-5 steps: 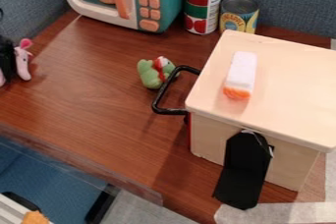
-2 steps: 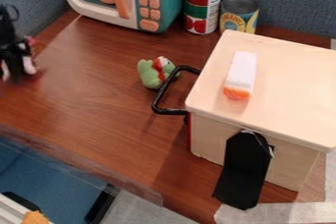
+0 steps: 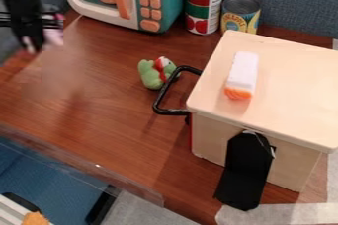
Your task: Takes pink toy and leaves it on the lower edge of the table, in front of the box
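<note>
At the upper left, my black gripper (image 3: 36, 39) hangs over the table (image 3: 99, 115), with the pink toy (image 3: 53, 35) held at its fingers. The toy is up off the surface, partly hidden behind the black fingers and somewhat blurred. To the right stands the pale wooden box (image 3: 297, 91), well apart from the gripper. Its black handle sticks out on the left side, and a black flap hangs at its front.
A green plush toy (image 3: 156, 73) sits beside the box's handle. On the box lid lies a white and orange sushi toy (image 3: 242, 75). Behind are a teal toy microwave (image 3: 158, 2) and two cans (image 3: 203, 4). A clear strip (image 3: 99, 169) runs along the table's lower edge.
The gripper has come up and to the right from the left edge, carrying the pink toy off the table. The box, green toy and cans have stayed put.
</note>
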You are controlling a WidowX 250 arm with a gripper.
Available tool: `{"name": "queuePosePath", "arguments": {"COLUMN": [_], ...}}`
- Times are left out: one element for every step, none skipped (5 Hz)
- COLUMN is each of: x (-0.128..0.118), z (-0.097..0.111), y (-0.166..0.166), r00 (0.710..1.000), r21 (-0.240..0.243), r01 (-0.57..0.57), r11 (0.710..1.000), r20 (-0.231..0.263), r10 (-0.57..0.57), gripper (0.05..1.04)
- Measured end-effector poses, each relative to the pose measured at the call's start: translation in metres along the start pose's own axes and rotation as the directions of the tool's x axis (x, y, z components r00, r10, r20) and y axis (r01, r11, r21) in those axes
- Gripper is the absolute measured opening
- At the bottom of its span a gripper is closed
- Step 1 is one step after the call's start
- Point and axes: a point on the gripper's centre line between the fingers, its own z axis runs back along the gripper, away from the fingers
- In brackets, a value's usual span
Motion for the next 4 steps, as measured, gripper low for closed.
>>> {"name": "queuePosePath", "arguments": {"x": [-0.023,-0.046,-0.066,-0.089], "z": [-0.001,-0.007,-0.018,-0.03], "y": [-0.037,-0.077,-0.099,-0.105], "r00": [0.999,0.994,0.987,0.98], "r21": [-0.043,-0.074,-0.086,-0.124], "r01": [0.033,0.101,0.123,0.11], "r11": [0.999,0.992,0.989,0.986], "r20": [-0.016,-0.045,-0.097,-0.155], "r10": [-0.034,-0.104,-0.131,-0.128], "gripper": [0.078,0.078,0.078,0.078]}}
